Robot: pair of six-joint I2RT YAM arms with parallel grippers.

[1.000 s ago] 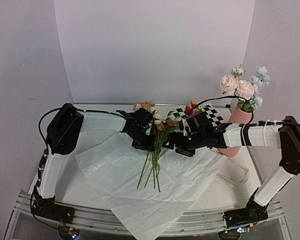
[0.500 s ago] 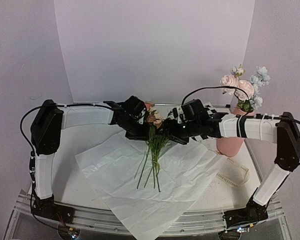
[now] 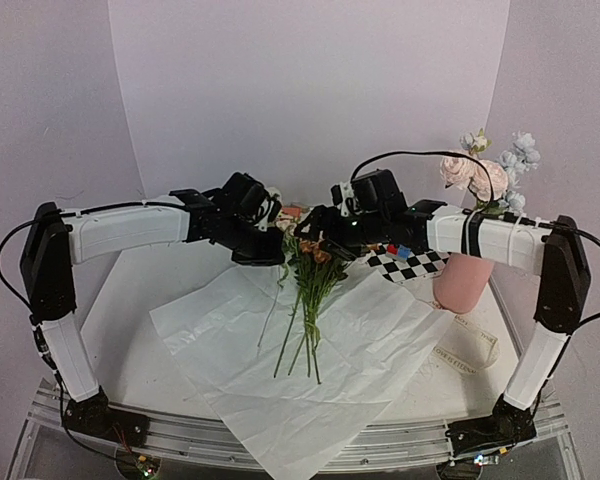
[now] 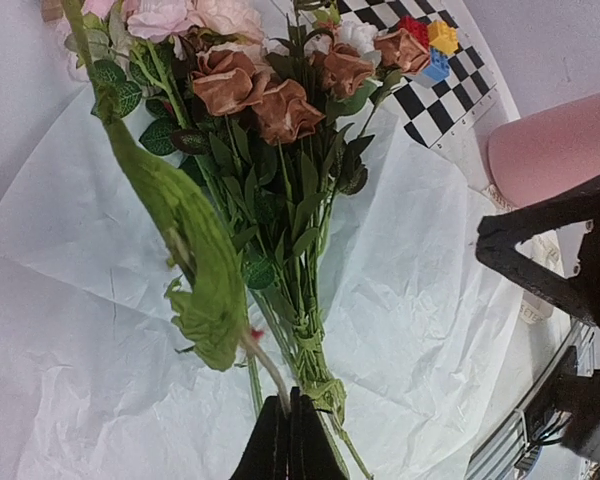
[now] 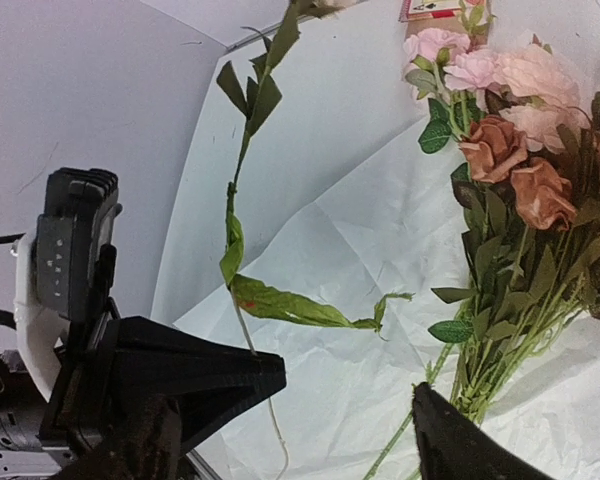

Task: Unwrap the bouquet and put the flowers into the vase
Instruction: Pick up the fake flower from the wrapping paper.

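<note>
White paper [image 3: 230,330] beneath; left claw [image 4: 287,450] clamped on leafy stem [image 4: 195,260]; right claw [image 5: 305,445] apart.

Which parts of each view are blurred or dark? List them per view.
Top external: even soft light, faint shadows on the paper sheet. Left wrist: the near leafy stem is soft, the flowers behind it crisp. Right wrist: its jaws are dark silhouettes, flowers well lit.

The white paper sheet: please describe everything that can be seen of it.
The white paper sheet is large, thin and creased. It lies spread open on the table, its near corner reaching over the front edge. The flowers lie on its middle, stems pointing toward the near edge.
</note>
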